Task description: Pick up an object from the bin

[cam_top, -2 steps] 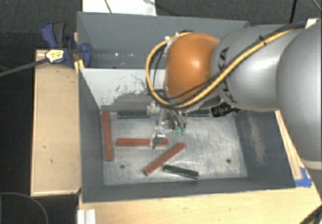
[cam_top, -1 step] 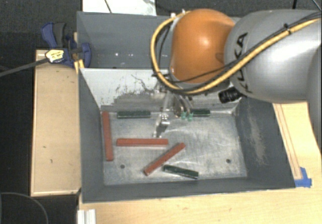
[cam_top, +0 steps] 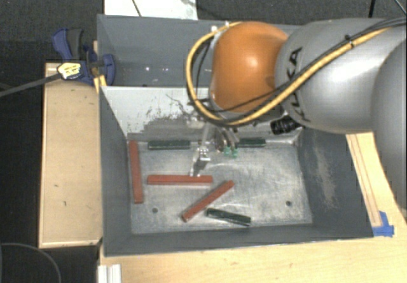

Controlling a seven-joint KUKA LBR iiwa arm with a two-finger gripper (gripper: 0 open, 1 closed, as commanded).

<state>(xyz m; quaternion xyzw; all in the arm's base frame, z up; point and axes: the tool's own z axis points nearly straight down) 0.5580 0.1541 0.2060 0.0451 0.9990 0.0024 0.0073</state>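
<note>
My gripper [cam_top: 202, 161] hangs below the orange wrist cover over the middle of the bin. Its lowest part stands just above the right half of a red-brown stick [cam_top: 180, 180] that lies level across the floor; I cannot see whether they touch. A second red-brown stick [cam_top: 208, 201] lies slanted just in front of that one. A dark green stick [cam_top: 169, 144] lies along the back wall, left of the gripper, and another dark green stick [cam_top: 252, 142] shows to its right, partly under the arm.
A third red-brown stick [cam_top: 135, 172] lies lengthwise by the left wall. A short dark green stick [cam_top: 229, 217] rests near the front wall. The arm and its orange cover hide the bin's back right part.
</note>
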